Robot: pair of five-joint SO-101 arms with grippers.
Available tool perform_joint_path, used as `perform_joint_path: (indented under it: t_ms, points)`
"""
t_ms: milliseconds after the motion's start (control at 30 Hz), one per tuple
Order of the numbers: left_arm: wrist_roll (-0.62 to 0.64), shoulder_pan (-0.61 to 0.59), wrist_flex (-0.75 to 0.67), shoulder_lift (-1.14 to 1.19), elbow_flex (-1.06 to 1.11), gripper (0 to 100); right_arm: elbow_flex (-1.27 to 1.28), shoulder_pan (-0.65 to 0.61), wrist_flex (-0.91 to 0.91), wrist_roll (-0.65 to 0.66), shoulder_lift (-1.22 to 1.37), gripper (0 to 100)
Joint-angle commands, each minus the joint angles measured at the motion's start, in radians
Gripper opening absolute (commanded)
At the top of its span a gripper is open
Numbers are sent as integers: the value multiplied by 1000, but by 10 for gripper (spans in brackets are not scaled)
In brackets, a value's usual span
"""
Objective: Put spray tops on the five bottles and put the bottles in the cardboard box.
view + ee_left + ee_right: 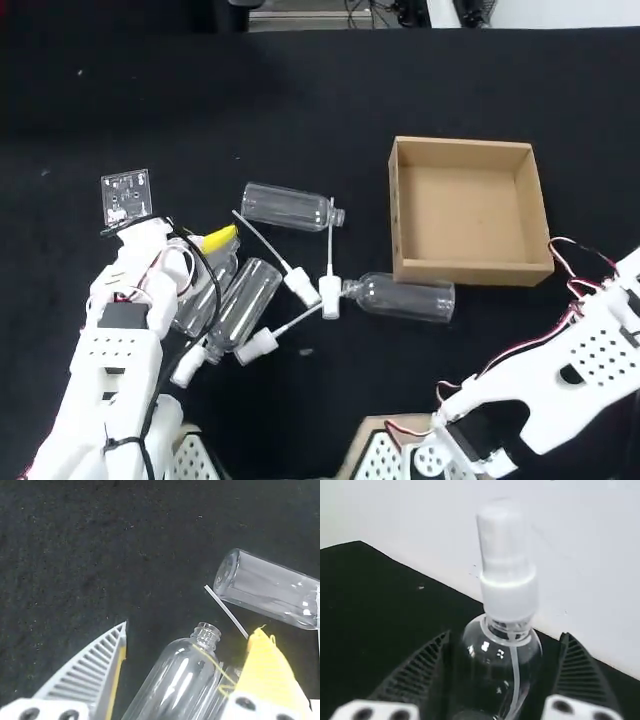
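My left gripper [190, 628] is open, its grey and yellow fingers [264, 666] on either side of a clear uncapped bottle [180, 680] lying on the black table. In the high view this gripper [197, 242] sits at the left over two bottles [243, 298] lying side by side. A third bottle [290, 206] lies behind them and a fourth [405, 298] lies in front of the cardboard box [470, 268]. Several white spray tops [302, 286] with thin tubes lie among them. My right gripper [506, 645] is open around an upright bottle [501, 670] that carries a spray top [506, 575].
The box stands open and holds nothing at the centre right. The right arm [565, 385] lies across the front right corner. A small clear card [126, 196] lies at the left. A bottle's base [267, 587] and a dip tube [226, 611] lie beyond the left fingers.
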Motion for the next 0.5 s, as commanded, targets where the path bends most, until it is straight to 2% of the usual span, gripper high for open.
perform_joint_path:
  t_ms: [0,67,233,467]
  points:
    - [3,12,-15,-9,-10,356,-13,-25,3,5,-91,281]
    - [3,10,-15,-9,-10,356,-8,-25,3,5,-91,247]
    - [3,7,-15,-9,-10,356,-10,-12,3,6,-96,10]
    - [3,10,-15,-9,-12,356,13,9,18,-2,-140,11]
